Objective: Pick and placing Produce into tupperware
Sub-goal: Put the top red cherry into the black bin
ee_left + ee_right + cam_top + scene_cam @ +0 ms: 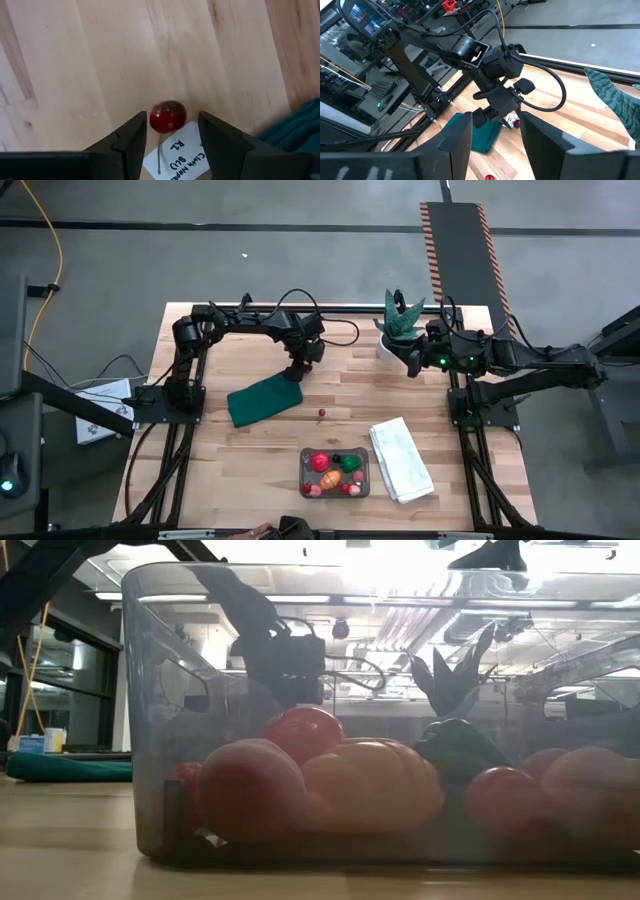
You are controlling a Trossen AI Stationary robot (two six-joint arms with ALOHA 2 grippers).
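A small dark red cherry of the produce lies on the wooden table beside a white written tag, at the far end of a dark green cloth. My left gripper is open and points down over it, one finger on either side, with a gap at each. A second small red piece lies on the bare table. The clear tupperware near the front edge holds several pieces of produce. My right gripper is open and hangs in the air by the plant.
A green spiky plant in a white pot stands at the far right, next to my right gripper. A folded white towel lies right of the tupperware. Bare wood stretches between the cloth and the tupperware.
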